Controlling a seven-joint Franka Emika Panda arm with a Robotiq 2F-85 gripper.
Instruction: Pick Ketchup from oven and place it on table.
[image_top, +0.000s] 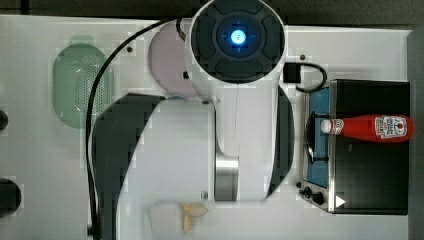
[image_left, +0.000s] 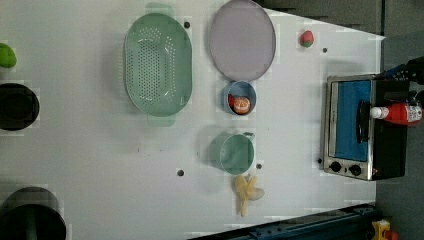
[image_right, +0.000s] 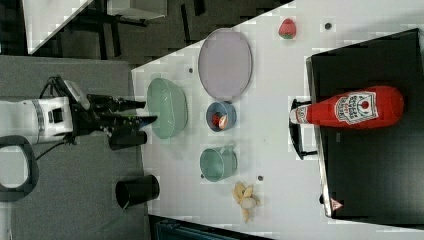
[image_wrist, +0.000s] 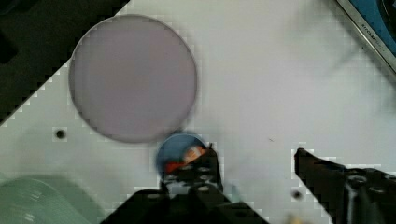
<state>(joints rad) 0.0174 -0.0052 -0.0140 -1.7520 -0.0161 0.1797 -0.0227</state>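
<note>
Worktop (image_left: 100, 150): flat white, dotted with dark screw holes; in my top view the arm's white and grey body hides much of its middle.
Oven (image_top: 370, 150): boxy black, silver frame, bluish glass door; the right view's right edge cuts it off.
Plate (image_wrist: 133, 77): round, pale lilac, matte; blurred in my wrist view.
Ketchup (image_right: 350, 111): slim red bottle, white cap, lying on top of the oven, cap over the door side.
End effector (image_wrist: 257, 163): I see the black fingers spread apart, holding nothing, above the worktop near a small blue bowl (image_wrist: 180, 149).
</note>
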